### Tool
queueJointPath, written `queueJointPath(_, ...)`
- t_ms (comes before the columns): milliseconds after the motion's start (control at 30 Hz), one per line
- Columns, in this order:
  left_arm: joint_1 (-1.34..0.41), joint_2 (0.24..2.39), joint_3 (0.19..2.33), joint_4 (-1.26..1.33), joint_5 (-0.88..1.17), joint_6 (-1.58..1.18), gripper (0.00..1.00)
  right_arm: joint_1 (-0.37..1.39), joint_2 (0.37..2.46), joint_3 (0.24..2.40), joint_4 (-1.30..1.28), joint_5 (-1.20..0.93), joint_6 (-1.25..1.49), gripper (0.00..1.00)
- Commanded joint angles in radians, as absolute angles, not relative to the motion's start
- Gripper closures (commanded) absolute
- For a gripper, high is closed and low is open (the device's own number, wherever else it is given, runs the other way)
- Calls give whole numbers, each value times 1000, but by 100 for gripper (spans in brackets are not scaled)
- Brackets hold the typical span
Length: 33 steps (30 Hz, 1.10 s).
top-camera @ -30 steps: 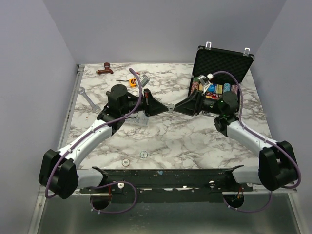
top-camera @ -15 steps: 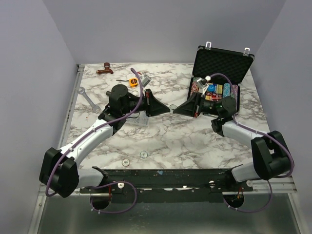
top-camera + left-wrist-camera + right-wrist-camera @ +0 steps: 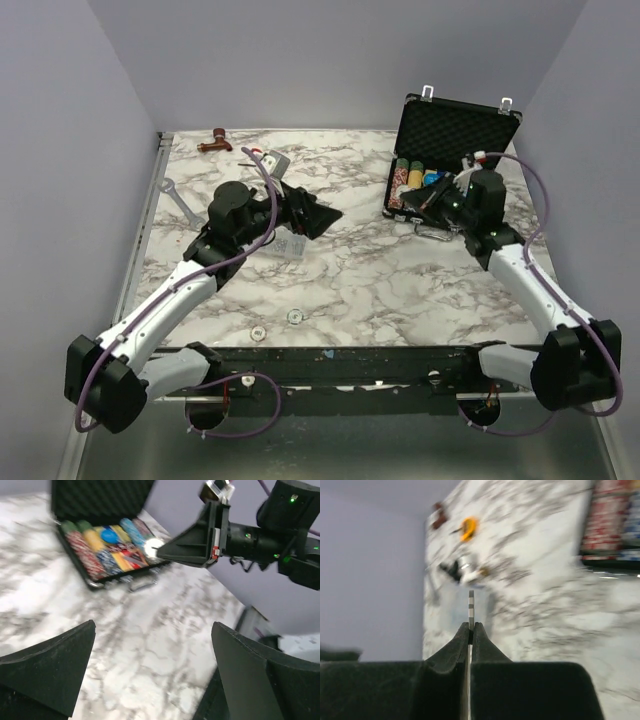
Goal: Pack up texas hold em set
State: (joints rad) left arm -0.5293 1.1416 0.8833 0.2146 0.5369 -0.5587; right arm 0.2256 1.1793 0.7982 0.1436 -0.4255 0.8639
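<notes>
My right end effector (image 3: 471,626) is pinched together on a thin white disc (image 3: 154,546), gripped edge-on right at the fingertips. It's just by the front edge of the open black case (image 3: 455,128). My left end effector (image 3: 153,627) is spread wide with nothing in it, hovering over the table (image 3: 350,280) left of the middle. The case sits at the far right of the table, lid standing up, rows of chips (image 3: 95,545) inside.
</notes>
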Motion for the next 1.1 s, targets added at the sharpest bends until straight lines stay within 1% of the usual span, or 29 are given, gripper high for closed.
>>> queueJointPath(0, -581, 1050, 909, 72, 105, -335, 2, 51, 1286, 936, -408, -97, 851, 99)
queueJointPath(67, -603, 1018, 887, 89, 12, -313, 2, -26, 1363, 1015, -528, -52, 879, 99)
queueJointPath(167, -615, 986, 862, 115, -48, -308, 2, -88, 1472, 1125, -648, 46, 942, 99)
queueJointPath(300, -618, 993, 900, 63, -27, -305, 2, -137, 1543, 1190, -653, 72, 1025, 99)
queueJointPath(467, -623, 1025, 969, -39, 27, -309, 2, -211, 1620, 1200, -653, 9, 1161, 99)
queueJointPath(633, -623, 1054, 1006, -96, 23, -324, 2, -218, 1655, 1204, -602, 6, 1211, 99)
queueJointPath(1067, -624, 1060, 1001, -90, 53, -313, 2, -223, 1710, 1190, -492, -63, 1256, 99)
